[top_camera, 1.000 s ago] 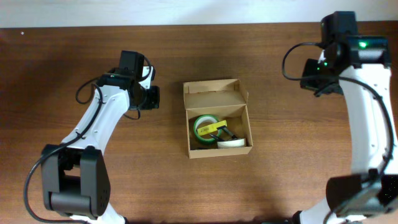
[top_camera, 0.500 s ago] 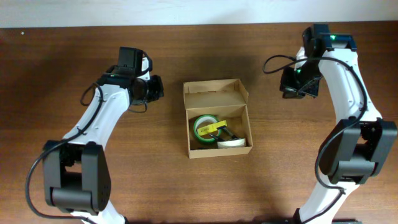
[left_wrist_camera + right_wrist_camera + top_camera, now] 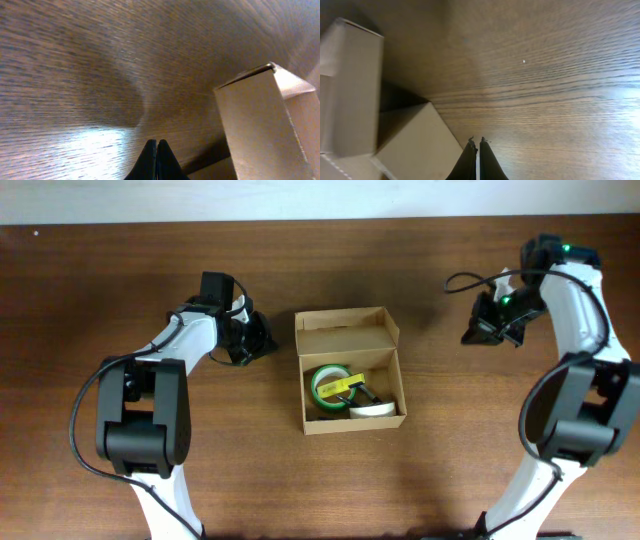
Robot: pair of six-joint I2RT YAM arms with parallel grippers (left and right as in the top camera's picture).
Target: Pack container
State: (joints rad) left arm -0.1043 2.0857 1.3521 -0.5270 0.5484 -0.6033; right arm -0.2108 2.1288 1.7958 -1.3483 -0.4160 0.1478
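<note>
Left gripper [image 3: 258, 338], fingers pinched together and empty, hangs just left of the box [image 3: 342, 340]. Right gripper [image 3: 478, 330], also closed on nothing, sits farther off to the box's right. The box lies open between them.

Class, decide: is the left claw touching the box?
Apart. The overhead view shows a strip of bare table between the left claw and the box.

**Two white-and-black robot arms, both end effectors closed.**
The left arm [image 3: 185, 335] folds sharply at the elbow, and its black left end effector [image 3: 262, 340] points rightward, slim fingers [image 3: 150, 162] pressed together. The right arm [image 3: 585, 310] arches from the near edge, and its black right end effector [image 3: 472, 335] points leftward, tips likewise meeting.
</note>
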